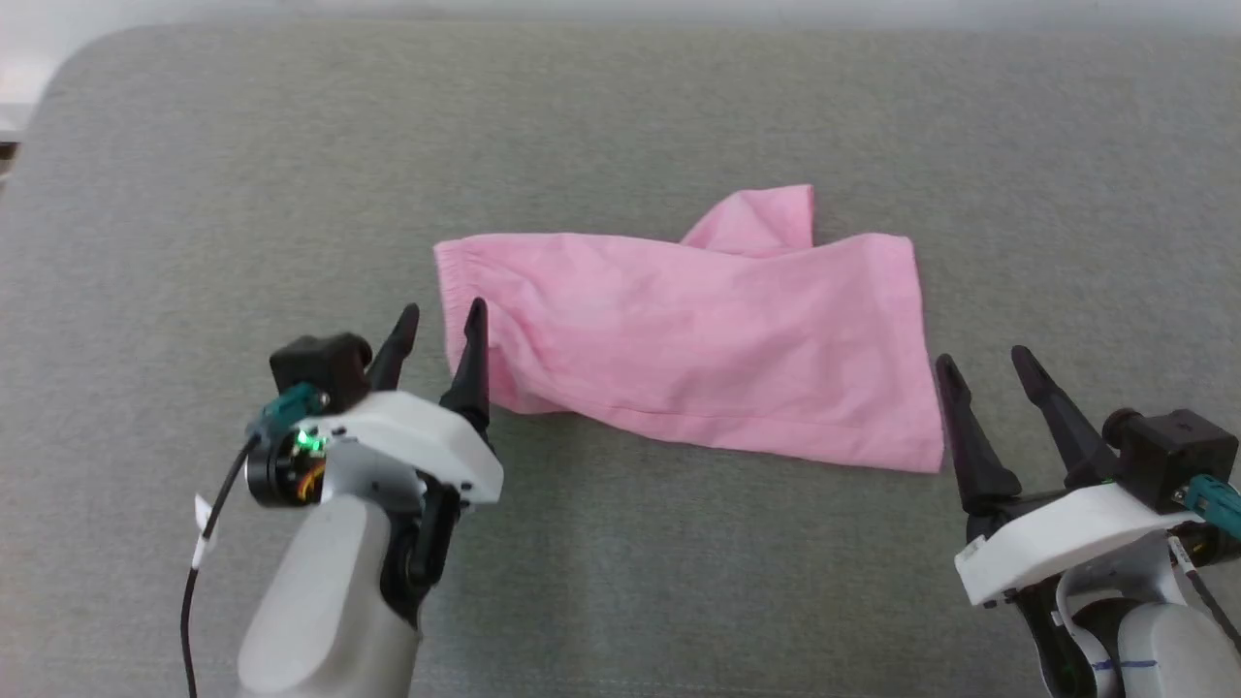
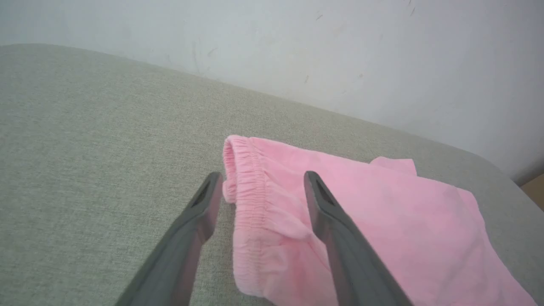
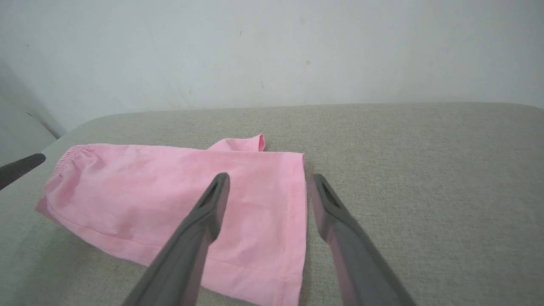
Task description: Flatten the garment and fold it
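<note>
The light-pink garment lies on the grey-green cushioned surface, folded over itself, its gathered waistband at the left and a hemmed edge at the right. One corner pokes up at the back. My left gripper stands open at the waistband end, its fingers astride the elastic edge without pinching it. My right gripper stands open just off the garment's near right corner, holding nothing. In the right wrist view the hem lies between and below its fingers.
A pale wall rises behind the cushion's far edge. The surface rounds off at its back left corner. Bare cushion lies in front of and around the garment.
</note>
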